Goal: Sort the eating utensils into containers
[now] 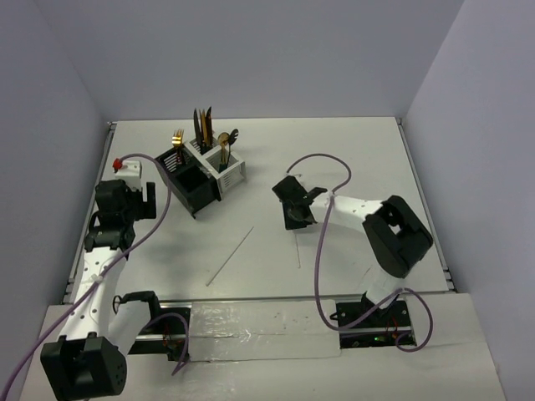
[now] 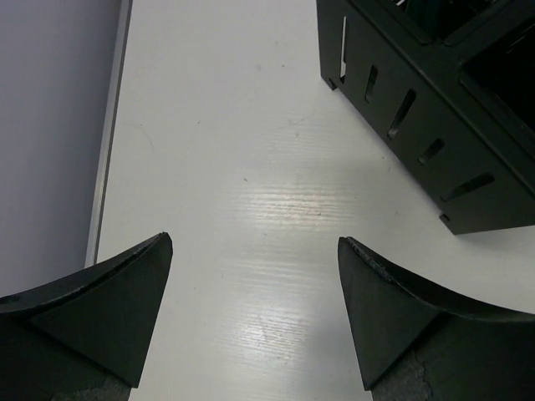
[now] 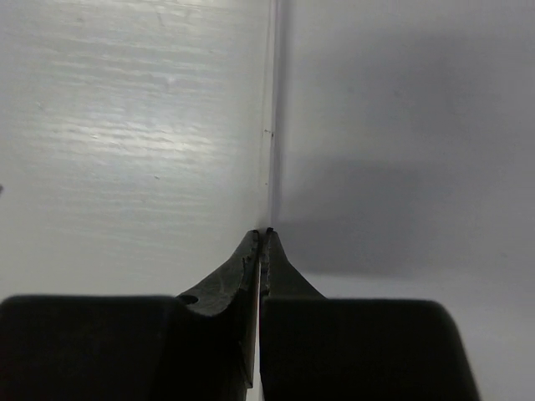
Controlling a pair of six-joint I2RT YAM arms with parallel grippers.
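The black caddy (image 1: 189, 185) and the white caddy (image 1: 224, 164) stand joined at the back left, with a gold fork (image 1: 177, 139), dark knives (image 1: 202, 127) and a spoon (image 1: 224, 142) upright in them. My right gripper (image 1: 294, 214) is shut on a thin pale chopstick (image 3: 272, 125), which runs straight out past the fingertips (image 3: 251, 251); in the top view it shows as a fine line (image 1: 298, 251) over the table. Another chopstick (image 1: 230, 256) lies loose mid-table. My left gripper (image 1: 125, 200) is open and empty (image 2: 255, 242), left of the black caddy (image 2: 418, 109).
The small white box with a red plug at the far left is my left arm's own wrist camera. The table's left rim (image 2: 104, 167) runs close beside the left gripper. Purple cables loop over both arms.
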